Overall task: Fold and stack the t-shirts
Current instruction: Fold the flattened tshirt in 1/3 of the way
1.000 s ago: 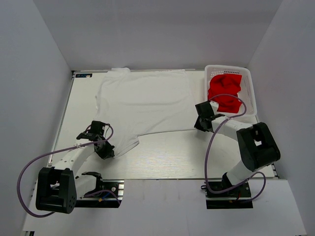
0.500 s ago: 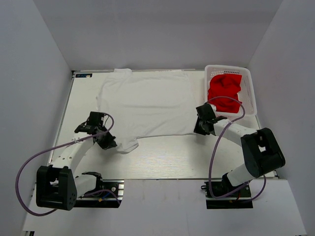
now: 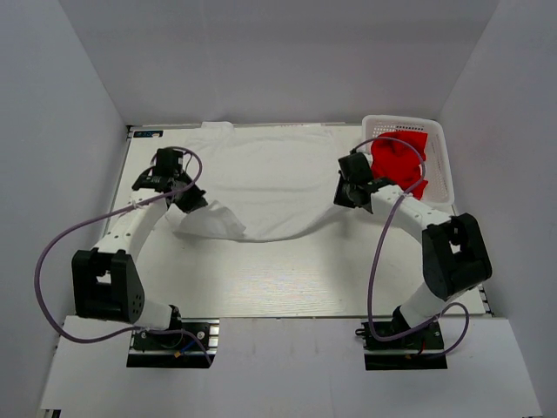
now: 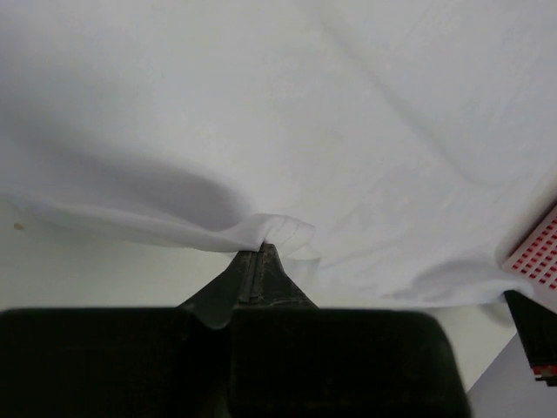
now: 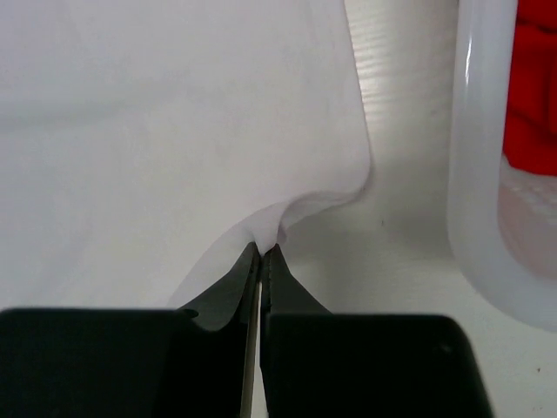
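Note:
A large white t-shirt [image 3: 261, 178] lies across the back of the table, its near hem lifted and carried toward the far edge. At the shirt's left edge, my left gripper [image 3: 193, 202] is shut on a pinch of white cloth [image 4: 270, 231]. My right gripper [image 3: 345, 193] is shut on the shirt's right edge [image 5: 278, 222]. Both pinched folds rise from closed fingertips in the wrist views. A bright red t-shirt [image 3: 399, 161] lies bunched in the white basket [image 3: 441, 161] at the back right.
The basket wall [image 5: 474, 174] stands close to the right of my right gripper. White enclosure walls close in the table on the left, back and right. Purple cables loop from both arms over the table's near part.
Both grippers moved away from the near edge toward the back, dragging the white shirt's hem with them. The cloth has begun to double over itself.

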Controlling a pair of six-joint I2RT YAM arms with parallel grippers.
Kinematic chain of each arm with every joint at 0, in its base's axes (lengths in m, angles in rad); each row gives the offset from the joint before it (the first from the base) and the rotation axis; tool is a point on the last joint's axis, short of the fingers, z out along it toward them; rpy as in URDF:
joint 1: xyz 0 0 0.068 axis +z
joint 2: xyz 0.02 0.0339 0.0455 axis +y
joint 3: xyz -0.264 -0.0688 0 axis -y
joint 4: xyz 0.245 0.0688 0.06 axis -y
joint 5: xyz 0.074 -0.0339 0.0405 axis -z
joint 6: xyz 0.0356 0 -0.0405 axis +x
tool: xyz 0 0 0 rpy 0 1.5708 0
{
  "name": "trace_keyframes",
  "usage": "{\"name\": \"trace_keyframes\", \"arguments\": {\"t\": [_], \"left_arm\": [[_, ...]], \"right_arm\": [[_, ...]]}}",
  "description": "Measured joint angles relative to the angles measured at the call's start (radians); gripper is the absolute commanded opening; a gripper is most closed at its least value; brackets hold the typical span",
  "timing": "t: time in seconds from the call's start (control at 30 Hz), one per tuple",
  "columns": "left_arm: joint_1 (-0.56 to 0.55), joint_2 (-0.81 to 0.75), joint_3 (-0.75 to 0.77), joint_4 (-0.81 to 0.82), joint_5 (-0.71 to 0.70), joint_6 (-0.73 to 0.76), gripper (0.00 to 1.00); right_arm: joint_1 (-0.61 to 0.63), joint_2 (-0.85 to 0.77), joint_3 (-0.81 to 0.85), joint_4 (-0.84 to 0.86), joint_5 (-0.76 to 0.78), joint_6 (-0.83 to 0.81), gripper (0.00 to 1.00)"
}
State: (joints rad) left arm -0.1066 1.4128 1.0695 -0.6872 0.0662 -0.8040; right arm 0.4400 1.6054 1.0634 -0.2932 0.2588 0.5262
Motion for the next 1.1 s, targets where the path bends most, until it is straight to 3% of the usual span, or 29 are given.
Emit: {"name": "trace_keyframes", "arguments": {"t": [0.3,0.7,1.1], "left_arm": [[0.005,0.175,0.227,0.035,-0.137,0.031,0.00],[0.013,0.419,0.421,0.143,-0.254,0.159,0.00],[0.049,0.554,0.484,0.212,-0.271,0.196,0.00]], "right_arm": [[-0.002,0.153,0.178,-0.076,0.064,-0.016,0.00],[-0.037,0.340,0.440,-0.154,0.109,-0.030,0.00],[-0.081,0.416,0.492,-0.179,0.116,-0.014,0.00]]}}
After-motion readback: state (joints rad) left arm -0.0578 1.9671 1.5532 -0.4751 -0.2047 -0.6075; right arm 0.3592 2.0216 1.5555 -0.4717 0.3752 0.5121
